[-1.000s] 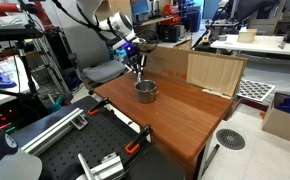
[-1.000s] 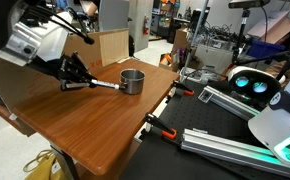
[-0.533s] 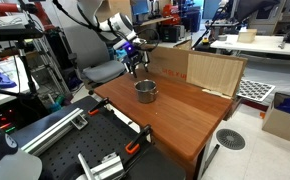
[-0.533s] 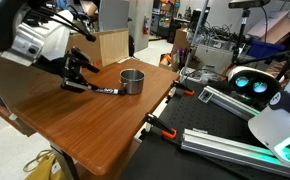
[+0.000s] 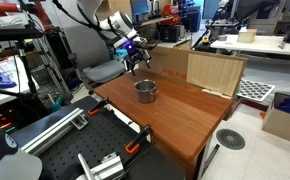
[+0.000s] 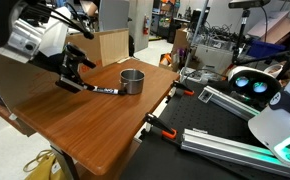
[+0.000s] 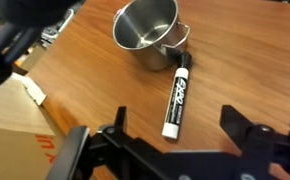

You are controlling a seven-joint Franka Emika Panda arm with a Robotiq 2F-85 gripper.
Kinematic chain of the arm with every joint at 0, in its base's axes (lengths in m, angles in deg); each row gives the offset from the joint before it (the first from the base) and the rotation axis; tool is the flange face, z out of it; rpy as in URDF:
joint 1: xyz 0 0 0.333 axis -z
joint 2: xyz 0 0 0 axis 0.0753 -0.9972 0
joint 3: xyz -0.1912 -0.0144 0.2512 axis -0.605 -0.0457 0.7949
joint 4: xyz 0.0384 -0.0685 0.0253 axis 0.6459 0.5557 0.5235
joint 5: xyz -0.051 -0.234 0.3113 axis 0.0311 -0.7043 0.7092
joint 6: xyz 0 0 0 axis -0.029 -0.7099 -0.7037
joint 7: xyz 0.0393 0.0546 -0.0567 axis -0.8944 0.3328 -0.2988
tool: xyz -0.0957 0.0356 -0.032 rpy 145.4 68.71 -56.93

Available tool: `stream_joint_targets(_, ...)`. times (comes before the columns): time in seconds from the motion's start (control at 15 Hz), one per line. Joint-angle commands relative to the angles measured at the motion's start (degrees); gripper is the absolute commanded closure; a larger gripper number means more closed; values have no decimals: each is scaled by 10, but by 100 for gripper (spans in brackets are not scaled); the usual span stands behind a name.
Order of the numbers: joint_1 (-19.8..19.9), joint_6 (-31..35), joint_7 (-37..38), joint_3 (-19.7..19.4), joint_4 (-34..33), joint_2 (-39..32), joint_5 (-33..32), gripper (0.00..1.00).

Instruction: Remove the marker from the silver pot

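The jaws stand wide apart and grip nothing. In the wrist view the gripper [image 7: 175,118] shows its two dark fingers [image 7: 113,132] at either side of the lower frame, with open space between them.

In that gap, below the jaws, lies the marker [image 7: 175,95]. It rests flat on the table [image 7: 85,75], outside the pot. Its body is white with white lettering on a black label, and the end near the pot is dark. One end sits between the fingertips and the other points away from them toward the pot.

Beyond the marker's far end stands the pot [image 7: 148,30], upright and shiny, with nothing visible inside it. The marker's tip is just beside the pot's wall; whether they touch cannot be told.

In an exterior view the gripper [image 6: 73,68] hangs tilted above the table [image 6: 85,130], clear of the marker [image 6: 97,89]. The marker stretches from under the jaws to the pot [image 6: 132,80].

In an exterior view the gripper [image 5: 135,62] is above and just behind the pot [image 5: 145,91]; the marker is too small to make out there.

Past the pot, a cardboard panel [image 5: 210,70] stands at the table's far edge.
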State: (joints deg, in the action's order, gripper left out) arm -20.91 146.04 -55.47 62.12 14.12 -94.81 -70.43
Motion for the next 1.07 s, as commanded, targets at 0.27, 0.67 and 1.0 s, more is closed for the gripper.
stream_joint_targets(0.27, 3, 36, -22, 32, 55, 83, 3, 0)
stream_joint_targets(0.67, 19, 88, -9, 62, 148, 213, 31, 0)
stream_joint_targets(1.0, 0, 46, -17, 50, 87, 169, 16, 0)
